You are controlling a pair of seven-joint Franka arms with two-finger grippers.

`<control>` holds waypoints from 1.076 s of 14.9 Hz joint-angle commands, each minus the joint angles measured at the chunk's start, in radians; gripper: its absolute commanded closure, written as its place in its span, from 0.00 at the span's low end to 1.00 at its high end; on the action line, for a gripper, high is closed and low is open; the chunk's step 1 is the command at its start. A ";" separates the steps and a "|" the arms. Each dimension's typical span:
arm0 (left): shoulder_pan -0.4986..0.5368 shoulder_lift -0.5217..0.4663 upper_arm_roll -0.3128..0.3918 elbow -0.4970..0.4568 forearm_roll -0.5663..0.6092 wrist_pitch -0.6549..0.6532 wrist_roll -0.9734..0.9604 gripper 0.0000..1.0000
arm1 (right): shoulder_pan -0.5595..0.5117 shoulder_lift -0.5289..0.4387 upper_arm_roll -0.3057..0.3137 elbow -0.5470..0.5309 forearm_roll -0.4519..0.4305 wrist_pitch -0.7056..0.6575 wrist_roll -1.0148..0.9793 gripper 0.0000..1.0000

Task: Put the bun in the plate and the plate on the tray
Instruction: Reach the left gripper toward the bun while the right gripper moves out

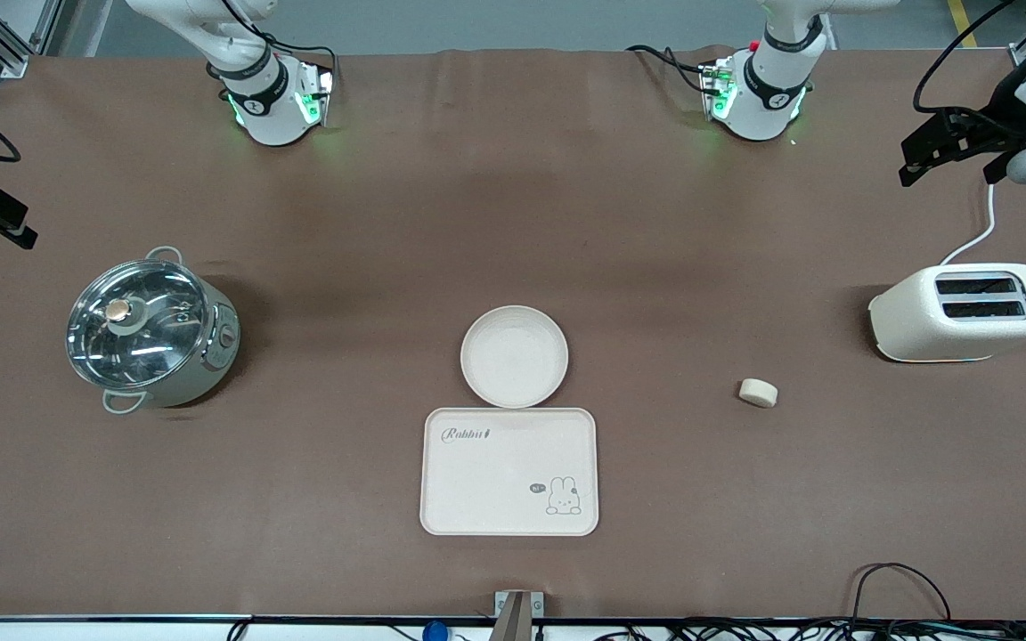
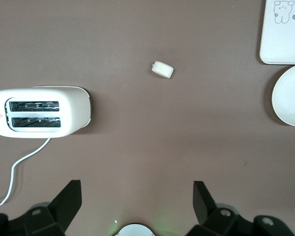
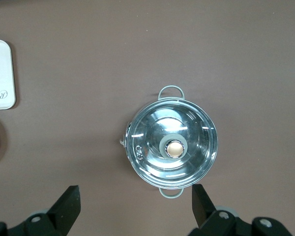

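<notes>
1. On the brown table in the front view, the small cream-white round bun lies near the white two-slot toaster, well apart from the round cream-beige plate. The plate sits just beside the cream rectangular "Rabbit" tray, farther from the camera. A lidded steel pot stands toward the right arm's end.
2. Left wrist view: the left gripper hangs wide open over bare table, between the toaster and the plate, with the bun lying untouched.
3. Right wrist view: the right gripper hangs open above the pot.
</notes>
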 commanded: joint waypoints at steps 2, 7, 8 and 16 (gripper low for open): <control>0.012 0.012 -0.007 0.030 0.008 -0.026 0.023 0.00 | -0.010 0.000 0.005 -0.001 0.029 0.004 0.010 0.00; 0.006 0.191 -0.001 0.078 0.014 0.052 -0.027 0.00 | -0.001 0.023 0.005 -0.012 0.110 0.023 0.012 0.00; 0.003 0.222 -0.002 0.062 0.027 0.121 -0.086 0.00 | 0.005 0.039 0.008 -0.026 0.147 0.027 0.013 0.00; 0.000 0.458 -0.008 -0.188 0.038 0.660 -0.612 0.00 | 0.213 0.216 0.010 -0.110 0.227 0.265 0.185 0.00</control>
